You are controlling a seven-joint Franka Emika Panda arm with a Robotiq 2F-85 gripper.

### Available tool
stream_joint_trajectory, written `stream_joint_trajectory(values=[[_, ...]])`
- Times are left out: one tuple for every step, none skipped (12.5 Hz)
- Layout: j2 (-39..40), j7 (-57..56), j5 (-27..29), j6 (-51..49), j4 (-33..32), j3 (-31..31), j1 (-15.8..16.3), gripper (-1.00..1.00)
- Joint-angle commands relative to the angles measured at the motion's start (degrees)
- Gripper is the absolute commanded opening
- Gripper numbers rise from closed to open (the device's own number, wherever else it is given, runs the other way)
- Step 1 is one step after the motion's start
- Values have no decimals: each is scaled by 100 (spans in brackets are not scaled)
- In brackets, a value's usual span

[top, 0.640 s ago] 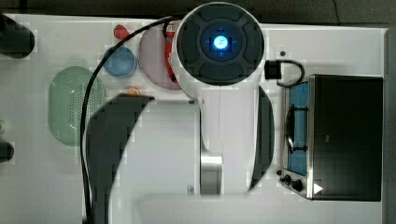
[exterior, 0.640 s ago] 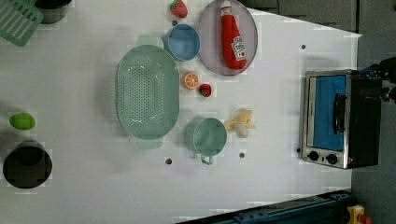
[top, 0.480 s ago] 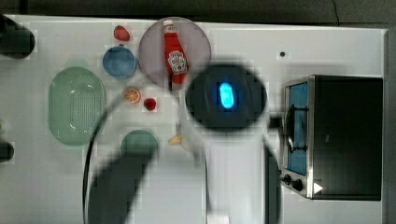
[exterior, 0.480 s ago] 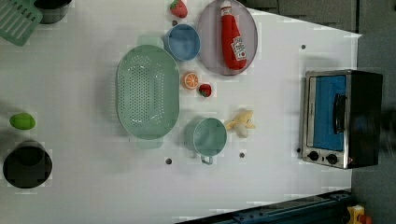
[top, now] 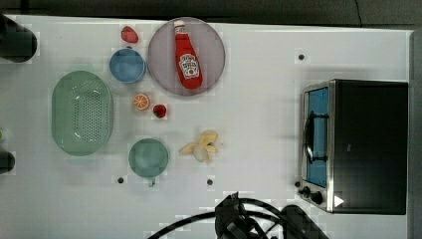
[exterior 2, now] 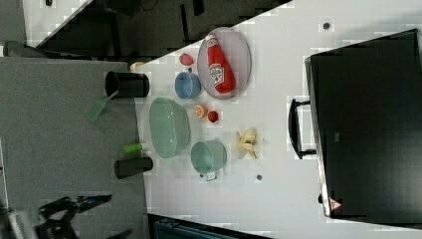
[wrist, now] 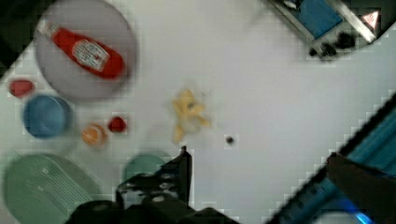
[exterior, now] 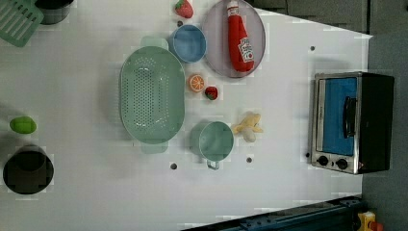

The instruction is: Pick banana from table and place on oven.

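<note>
Top view: banana (top: 201, 146) lies mid-table (top: 259, 124), just beside the cup (top: 148, 158); oven (top: 356, 146) stands against the table's right edge; colander (top: 82, 112) lies toward its left edge.

In the top view the arm (top: 249, 221) has pulled back to the edge of the worktop (top: 259, 124) on the side of the banana (top: 201, 146) away from the ketchup bottle (top: 186, 56). 0.6 s ago its body covered the middle of the worktop beside the oven (top: 370, 144); 0.5 s ago it hung over the banana's oven side. The banana, the green mug (top: 148, 158) and the grey plate (top: 209, 35) are uncovered. In the left view the dark arm part at the oven's far corner is gone.
</note>
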Motion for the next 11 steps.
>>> stream_joint_trajectory(values=[[911, 354, 21, 277, -540, 272, 39, 100], [1059, 354, 21, 556, -674, 324, 41, 100], [1228, 354, 21, 886, -815, 371, 42, 100], [1419, 354, 21, 1248, -954, 409, 42, 100], [1621, 354, 21, 1597, -1084, 438, 42, 100], [1834, 354, 21, 1914, -1201, 460, 43, 100], [2056, 355, 21, 2216, -1314, 473, 43, 100], [2285, 355, 21, 2524, -1418, 478, 43, 100], [2518, 355, 21, 2830, -1518, 479, 43, 100], [2749, 355, 21, 3130, -1610, 480, 43, 100], [2982, 355, 21, 3418, -1687, 487, 44, 100]])
